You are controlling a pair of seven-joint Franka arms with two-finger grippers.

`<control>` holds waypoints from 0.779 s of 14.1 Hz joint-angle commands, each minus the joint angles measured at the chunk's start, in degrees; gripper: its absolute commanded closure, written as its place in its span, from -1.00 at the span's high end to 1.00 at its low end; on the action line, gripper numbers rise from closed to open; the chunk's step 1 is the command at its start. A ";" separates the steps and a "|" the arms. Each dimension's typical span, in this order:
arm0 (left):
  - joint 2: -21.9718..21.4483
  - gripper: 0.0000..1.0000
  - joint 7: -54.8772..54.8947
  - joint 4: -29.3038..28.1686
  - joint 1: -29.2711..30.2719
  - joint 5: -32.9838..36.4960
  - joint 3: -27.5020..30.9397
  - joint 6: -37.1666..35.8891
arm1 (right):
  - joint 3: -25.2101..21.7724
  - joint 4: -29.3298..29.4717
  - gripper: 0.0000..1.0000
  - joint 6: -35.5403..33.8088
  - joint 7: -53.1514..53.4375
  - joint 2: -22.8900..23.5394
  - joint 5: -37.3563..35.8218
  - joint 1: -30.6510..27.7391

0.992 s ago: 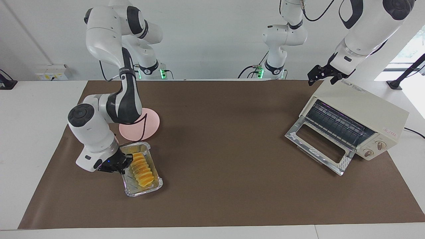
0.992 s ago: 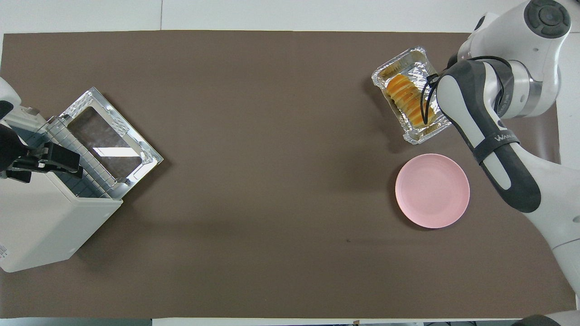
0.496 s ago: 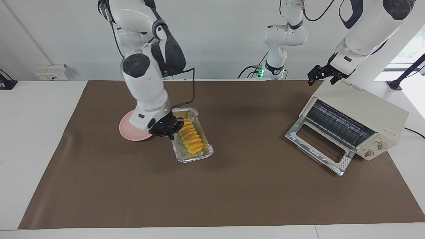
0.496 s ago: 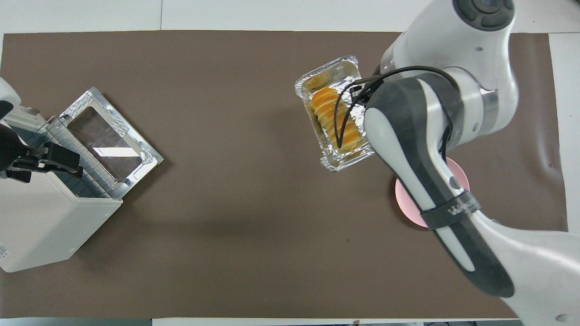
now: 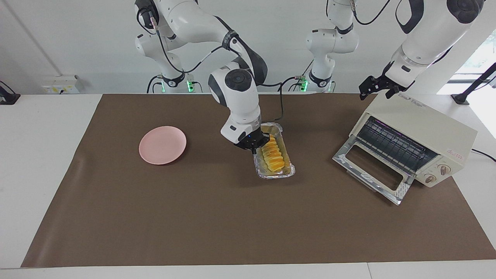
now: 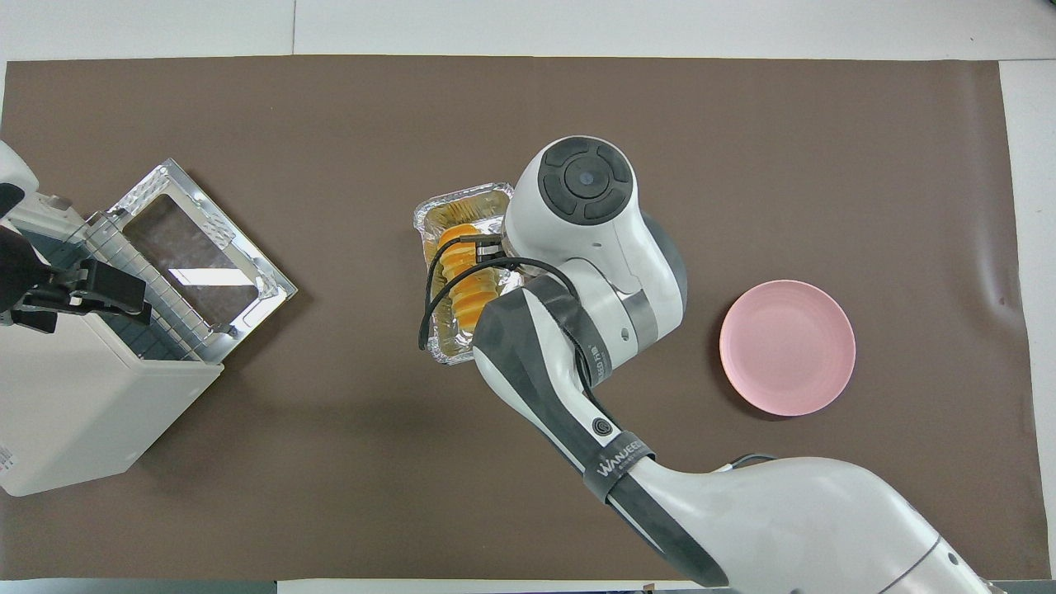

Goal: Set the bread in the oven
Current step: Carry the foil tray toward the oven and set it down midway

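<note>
Bread (image 5: 272, 154) in foil tray (image 5: 287, 171), over mid-mat (image 5: 232, 224). Oven (image 5: 416, 131) at the left arm's end of the mat (door down). Plate (image 5: 162, 145) toward the right arm's end.

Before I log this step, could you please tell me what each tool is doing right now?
Left tool: open, holding nothing, over the oven.
Right tool: closed on the rim of the foil tray that carries the bread.
</note>
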 commanded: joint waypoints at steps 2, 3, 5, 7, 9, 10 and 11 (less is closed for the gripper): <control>-0.75 1.00 0.01 -0.20 0.50 -0.09 -0.30 -0.73 | -0.32 -8.57 -1.00 8.07 1.28 -1.22 1.54 0.38; -0.75 1.00 0.01 -0.20 0.50 -0.09 -0.30 -0.64 | -0.41 -8.93 -1.00 8.26 1.28 -1.22 1.54 0.47; -0.75 1.00 0.10 -0.20 0.50 -0.09 -0.30 -0.21 | -0.41 -9.11 -1.00 8.35 1.72 -1.22 1.54 0.47; -0.75 1.00 0.27 -0.37 -0.02 -0.09 -0.56 0.85 | -0.41 -8.93 0.98 8.17 2.15 -1.30 1.54 0.47; -0.66 1.00 0.10 -0.11 -1.77 -0.62 -1.00 1.29 | -0.41 -8.40 1.00 6.77 5.91 -1.65 1.54 0.47; -0.66 1.00 -0.16 -0.46 -3.70 -0.71 -1.00 3.29 | -0.41 -7.97 1.00 4.68 7.33 -2.00 1.37 0.47; -0.74 1.00 -1.82 -1.07 -5.81 -0.71 -1.00 6.53 | -0.50 -6.48 1.00 1.61 7.43 -2.79 0.75 0.47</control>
